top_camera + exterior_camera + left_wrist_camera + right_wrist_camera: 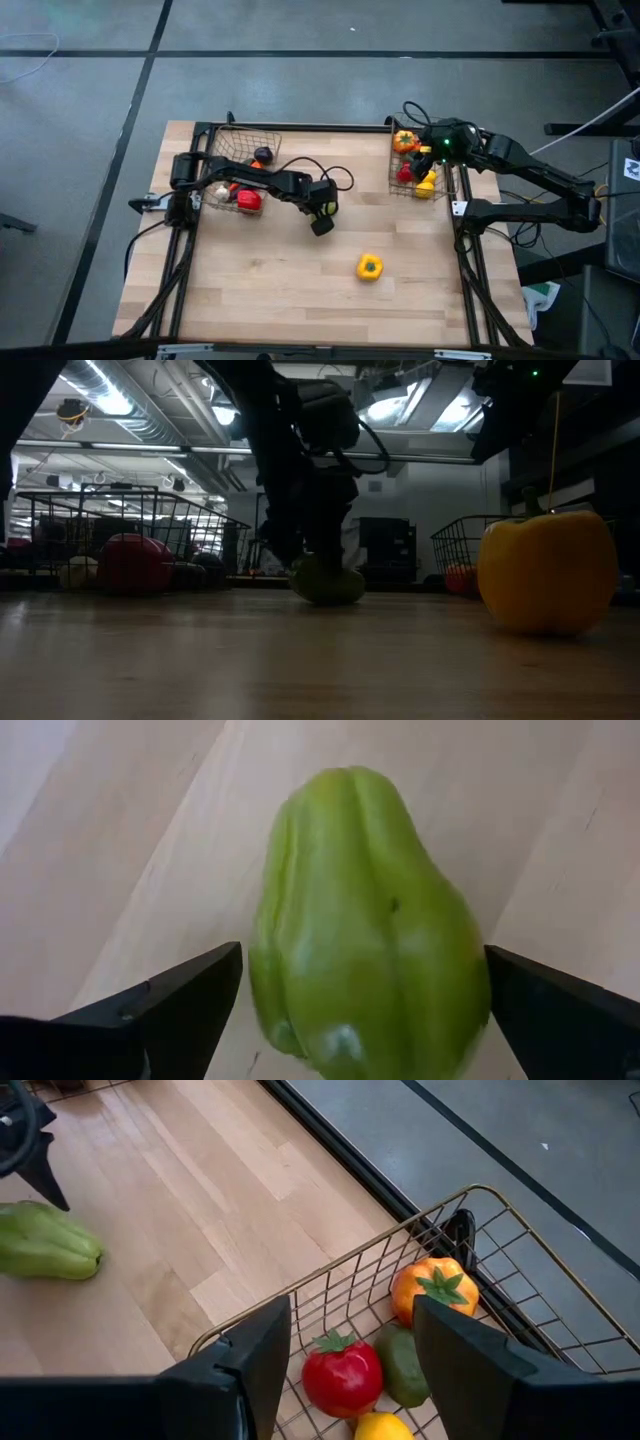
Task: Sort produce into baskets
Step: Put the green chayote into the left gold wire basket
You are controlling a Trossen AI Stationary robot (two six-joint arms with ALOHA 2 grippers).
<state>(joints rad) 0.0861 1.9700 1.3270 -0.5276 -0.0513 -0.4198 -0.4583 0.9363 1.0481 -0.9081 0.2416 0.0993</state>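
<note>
High view: my left tool (322,219) sits mid-worktop (270,290), right tool (425,150) over the right basket (394,178).

Low view: green pepper (327,582) lies on the worktop.

Left wrist: fingers (190,995) wide, straddling it, not touching. Looks light, smooth plastic (likely slippery); I'd pinch across its middle.

Right wrist: part-open, empty.

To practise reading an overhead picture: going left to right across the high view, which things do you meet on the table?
Left basket → left claw → yellow pepper → right basket, with the right claw above it.
</note>
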